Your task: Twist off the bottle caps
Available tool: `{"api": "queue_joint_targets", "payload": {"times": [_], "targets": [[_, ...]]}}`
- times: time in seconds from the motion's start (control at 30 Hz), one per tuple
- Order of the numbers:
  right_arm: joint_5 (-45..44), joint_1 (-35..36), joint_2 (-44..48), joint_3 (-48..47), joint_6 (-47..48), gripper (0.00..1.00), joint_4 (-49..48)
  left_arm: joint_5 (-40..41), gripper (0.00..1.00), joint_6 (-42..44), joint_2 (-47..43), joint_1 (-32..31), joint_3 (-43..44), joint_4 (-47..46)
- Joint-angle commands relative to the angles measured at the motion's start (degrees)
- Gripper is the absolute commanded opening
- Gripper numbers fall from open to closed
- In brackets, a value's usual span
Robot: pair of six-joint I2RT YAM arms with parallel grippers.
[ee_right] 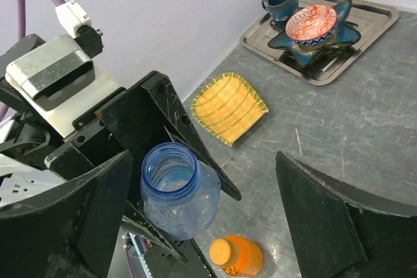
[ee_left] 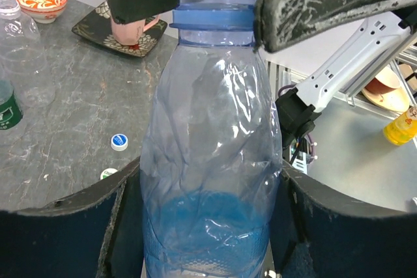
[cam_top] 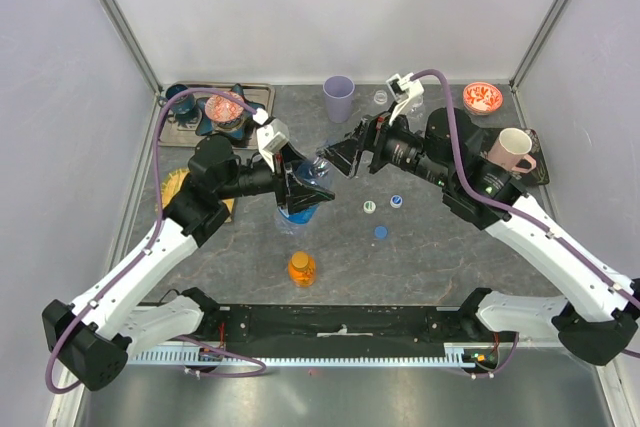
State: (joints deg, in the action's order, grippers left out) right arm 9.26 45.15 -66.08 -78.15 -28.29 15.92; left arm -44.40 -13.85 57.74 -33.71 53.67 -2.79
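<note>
Top external view has the left jaws clamped on the lower body of a clear bottle (cam_top: 300,197), blue-tinted at its base, with its neck pointing toward the right jaws. That neck is bare: blue threads and an open mouth show (the right wrist view looks almost straight into it). The right jaws stand wide apart, one on each side of the mouth, with nothing gripped between them.

Three loose caps lie on the table on the near side of the right jaws and off to the right of the left jaws. They are a white-and-green cap (cam_top: 369,206), a blue-and-white cap (cam_top: 396,201) just beside it, and a plain blue cap (cam_top: 381,232) a little nearer the arm bases.

An orange bottle (ee_right: 251,260) stands on the table on the near side of the left jaws, apart from them, with its orange cap (ee_right: 220,249) on.

A green-labelled bottle (ee_left: 8,112) stands well apart from the left jaws, beyond the loose caps. A purple cup (cam_top: 338,97) sits on the far side of the right jaws.
</note>
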Motion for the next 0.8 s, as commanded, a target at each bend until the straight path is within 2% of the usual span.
{"api": "queue_joint_targets", "payload": {"times": [0.0,0.2,0.37,0.4,0.47,0.5,0.53,0.6,0.63,0.7,0.73,0.77], "targets": [[2.78,-0.06,-0.36,-0.07,-0.97,0.95,-2.91,-2.35,0.40,-2.06,0.54,-0.03,2.23,-3.45],[5.68,-0.06,-1.33,0.28,-2.03,0.78,-4.40,-2.18,0.40,-1.45,0.89,-0.12,2.14,-3.63],[7.09,-0.06,-2.29,0.63,-2.29,0.59,-4.50,-2.09,0.40,-0.75,1.06,-0.12,2.23,-3.54],[7.53,-0.06,-2.38,0.63,-2.38,0.50,-4.58,-1.83,0.40,-0.74,0.89,-0.12,2.23,-3.63],[7.62,-0.06,-2.82,0.72,-2.47,0.42,-4.50,-1.74,0.40,-0.48,0.97,-0.21,2.14,-3.46],[7.62,-0.06,-2.82,0.72,-2.55,0.32,-4.41,-1.39,0.41,-0.22,0.80,-0.12,2.14,-2.93],[7.36,-0.14,-2.91,0.72,-2.38,0.27,-4.41,-1.04,0.44,-0.13,0.71,-0.21,2.14,-2.49],[6.92,-0.06,-2.91,0.54,-2.29,0.13,-4.15,1.23,0.56,0.57,0.36,-0.12,2.32,-1.44],[5.96,-0.06,-3.00,0.28,-1.94,0.09,-3.88,2.29,0.63,0.84,0.01,-0.12,2.49,0.48],[4.73,-0.06,-3.00,-0.77,-1.33,0.00,-2.83,4.57,0.68,2.42,-0.25,-0.12,3.72,3.30],[3.85,-0.06,-3.08,-1.30,-0.89,0.00,-2.31,5.98,0.99,2.86,-0.60,-0.12,4.16,6.45],[1.84,-0.06,-3.17,-2.43,-0.45,0.00,-1.86,7.73,0.99,3.30,-1.65,-0.12,4.68,7.70]]}}
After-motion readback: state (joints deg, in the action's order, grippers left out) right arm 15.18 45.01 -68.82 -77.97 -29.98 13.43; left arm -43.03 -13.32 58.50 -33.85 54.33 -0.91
